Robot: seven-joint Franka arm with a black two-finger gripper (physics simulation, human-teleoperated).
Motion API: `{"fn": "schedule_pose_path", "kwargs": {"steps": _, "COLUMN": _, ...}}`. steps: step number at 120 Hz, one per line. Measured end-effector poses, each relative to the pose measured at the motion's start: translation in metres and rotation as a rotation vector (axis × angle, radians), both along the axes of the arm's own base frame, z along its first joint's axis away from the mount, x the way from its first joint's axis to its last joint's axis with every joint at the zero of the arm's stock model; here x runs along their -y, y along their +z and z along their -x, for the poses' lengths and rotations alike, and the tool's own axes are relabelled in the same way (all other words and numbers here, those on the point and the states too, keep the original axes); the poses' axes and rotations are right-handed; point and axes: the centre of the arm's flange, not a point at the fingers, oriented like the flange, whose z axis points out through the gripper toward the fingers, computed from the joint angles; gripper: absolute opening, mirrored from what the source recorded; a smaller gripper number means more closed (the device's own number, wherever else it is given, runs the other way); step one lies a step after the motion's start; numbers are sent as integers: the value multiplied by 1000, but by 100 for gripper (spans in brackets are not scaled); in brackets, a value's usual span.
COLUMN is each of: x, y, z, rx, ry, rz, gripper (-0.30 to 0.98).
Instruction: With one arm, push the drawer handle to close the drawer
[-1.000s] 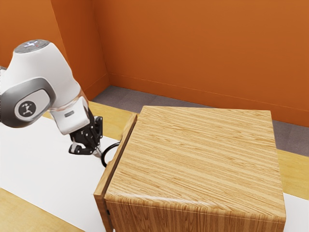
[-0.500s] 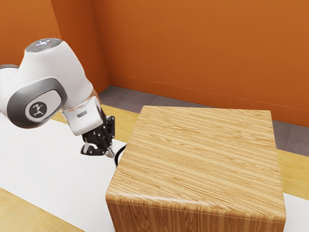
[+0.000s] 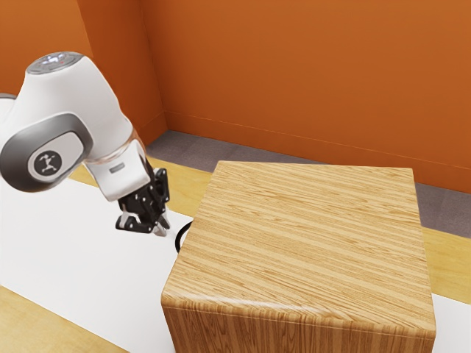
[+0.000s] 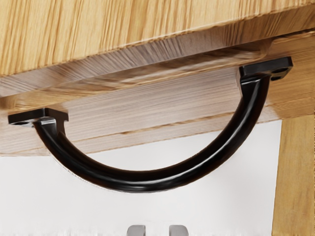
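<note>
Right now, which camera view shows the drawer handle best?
The wrist view: the black handle appears there with its whole curve and both mounts. In the exterior view, the cabinet hides most of it, leaving a short arc near the gripper.

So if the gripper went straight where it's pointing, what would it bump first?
Probably the black handle, though the gripper might miss it and reach the white surface; depth is unclear.

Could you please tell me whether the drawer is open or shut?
Shut: the drawer front sits tucked under the cabinet's overhanging top, and the black handle juts out past it.
</note>
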Motion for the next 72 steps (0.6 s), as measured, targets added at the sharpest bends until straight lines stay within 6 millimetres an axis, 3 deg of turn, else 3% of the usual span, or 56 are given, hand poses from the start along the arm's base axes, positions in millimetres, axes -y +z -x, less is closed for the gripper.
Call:
{"fn": "schedule_pose_path", "kwargs": {"steps": 13, "x": -11, "y": 9, "z": 7, "rx": -2, "ry": 33, "rz": 0, "gripper": 32}}
{"fn": "schedule_pose_path", "kwargs": {"steps": 28, "x": -24, "y": 14, "z": 12, "rx": -23, "ry": 70, "rz": 5, "gripper": 47}}
{"fn": "schedule_pose_path", "kwargs": {"steps": 53, "x": -46, "y": 17, "z": 11, "rx": -59, "ry": 145, "rz": 38, "gripper": 59}}
{"fn": "schedule_pose_path", "kwargs": {"steps": 64, "x": -50, "y": 40, "z": 3, "rx": -35, "ry": 179, "rz": 54, "gripper": 62}}
{"fn": "schedule_pose_path", "kwargs": {"steps": 72, "x": -50, "y": 55, "z": -14, "rx": -36, "ry": 198, "rz": 57, "gripper": 63}}
